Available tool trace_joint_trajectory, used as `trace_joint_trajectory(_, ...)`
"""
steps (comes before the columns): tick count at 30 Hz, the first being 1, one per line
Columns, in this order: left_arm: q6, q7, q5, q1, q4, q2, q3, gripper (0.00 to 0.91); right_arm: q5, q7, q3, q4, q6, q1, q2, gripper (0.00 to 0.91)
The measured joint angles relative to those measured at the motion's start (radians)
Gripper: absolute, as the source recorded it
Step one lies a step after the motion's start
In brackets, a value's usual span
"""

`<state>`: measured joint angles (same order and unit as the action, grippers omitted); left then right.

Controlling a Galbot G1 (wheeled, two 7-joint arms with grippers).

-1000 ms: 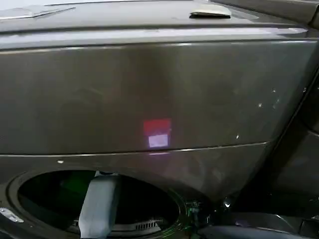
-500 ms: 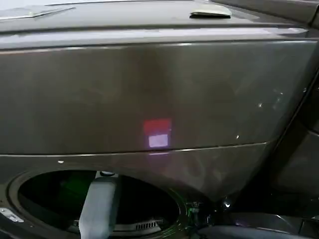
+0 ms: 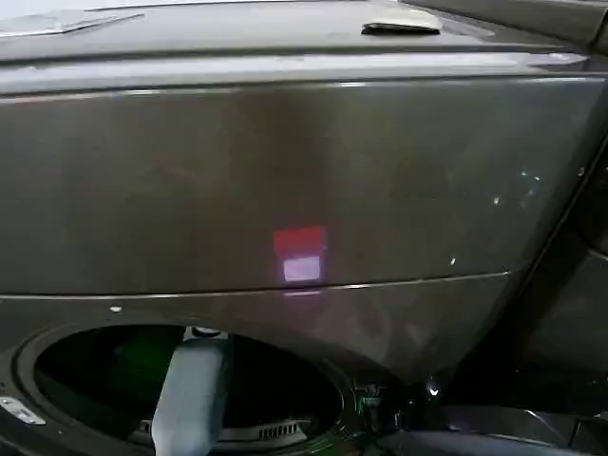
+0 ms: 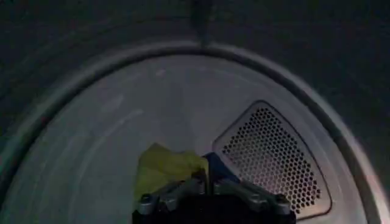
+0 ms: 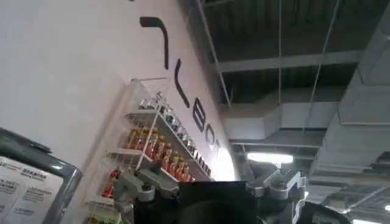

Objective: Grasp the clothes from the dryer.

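Observation:
The dryer point(image 3: 285, 171) fills the head view with its grey-bronze front, its round porthole point(image 3: 95, 375) low on the left. My left arm point(image 3: 190, 394) reaches through the porthole into the drum. In the left wrist view the clothes lie low against the drum's back wall: a yellow-green garment point(image 4: 163, 169) and, touching it, a dark navy one point(image 4: 220, 168). My left gripper point(image 4: 207, 180) is shut where the two fabrics meet. My right gripper point(image 5: 210, 192) is outside the dryer and points up at a wall and ceiling.
A perforated vent panel point(image 4: 268, 158) sits in the drum's pale back wall point(image 4: 122, 122) beside the clothes. A red and white light reflection point(image 3: 300, 255) shows on the dryer front. Shelves of bottles point(image 5: 158, 152) hang on the wall behind my right gripper.
My left arm has shifted very slightly in the porthole. Nothing else has moved.

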<state>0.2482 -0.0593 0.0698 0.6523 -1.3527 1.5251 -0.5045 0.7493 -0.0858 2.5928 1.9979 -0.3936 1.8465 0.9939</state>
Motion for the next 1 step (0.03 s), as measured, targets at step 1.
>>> trace_joint_trajectory(1,0.000,0.000,-0.001,0.000,0.001,0.001,0.000,0.000,0.000,0.000,0.001,0.000,0.000,0.000,0.000,0.907)
